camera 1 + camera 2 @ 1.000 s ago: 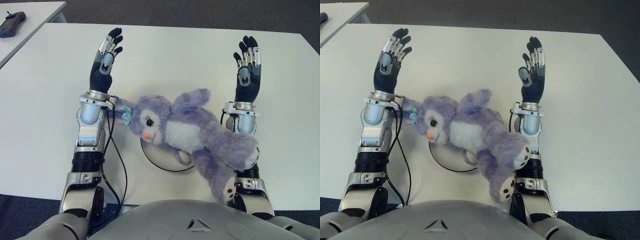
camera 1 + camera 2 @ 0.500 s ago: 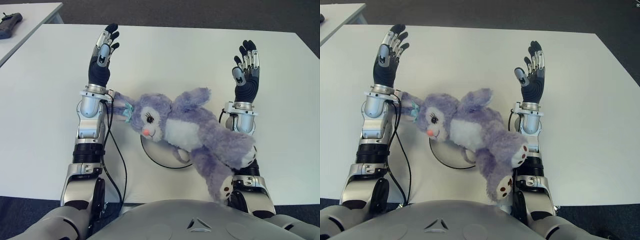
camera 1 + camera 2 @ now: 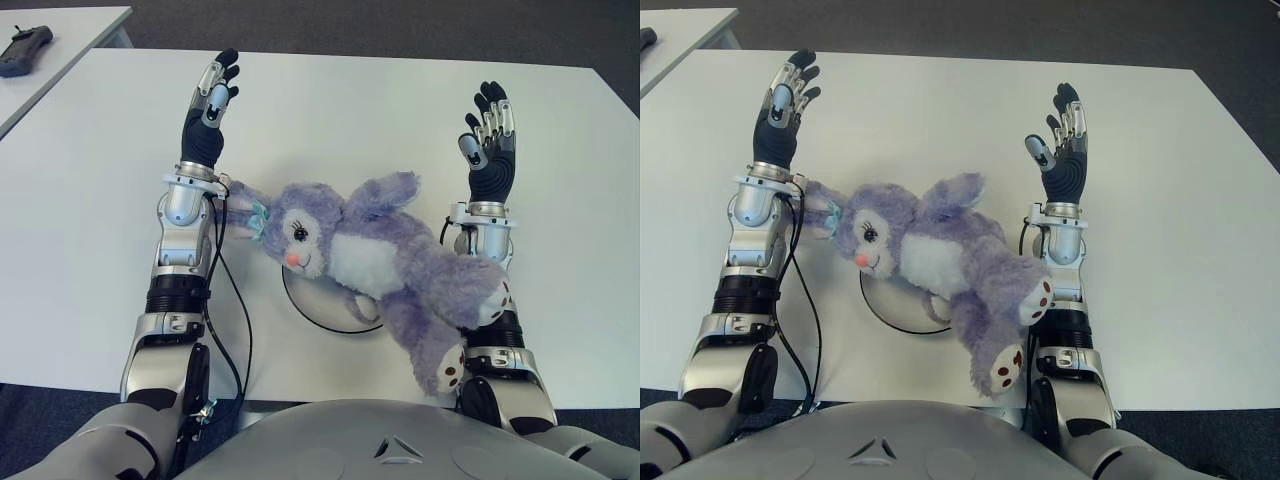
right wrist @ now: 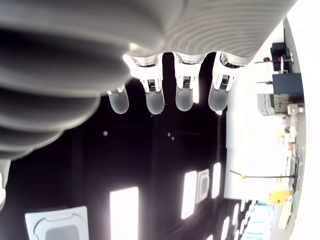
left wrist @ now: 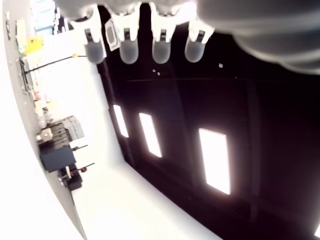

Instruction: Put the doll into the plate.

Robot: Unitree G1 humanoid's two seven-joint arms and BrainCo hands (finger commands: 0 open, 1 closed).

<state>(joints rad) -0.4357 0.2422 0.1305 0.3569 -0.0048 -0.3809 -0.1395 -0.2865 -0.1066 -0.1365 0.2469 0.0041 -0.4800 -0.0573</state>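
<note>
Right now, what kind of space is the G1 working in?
Probably an indoor lab or office test room. A plain white table carries only the purple plush doll lying over a plate; a second white table holds a dark handheld device; dark floor lies beyond.

White table: plate w/ doll atop.

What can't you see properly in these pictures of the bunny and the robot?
- The plate: in both eye views the doll lies across it, so only its near rim shows.
- The doll's far ear: its tip is hidden behind the left hand's wrist.
- The dark object on the side table: too small to name, and cut off in the right eye view.
- Both wrist views: only fingers, ceiling and part of the room show, no doll, with the right hand open too.
</note>
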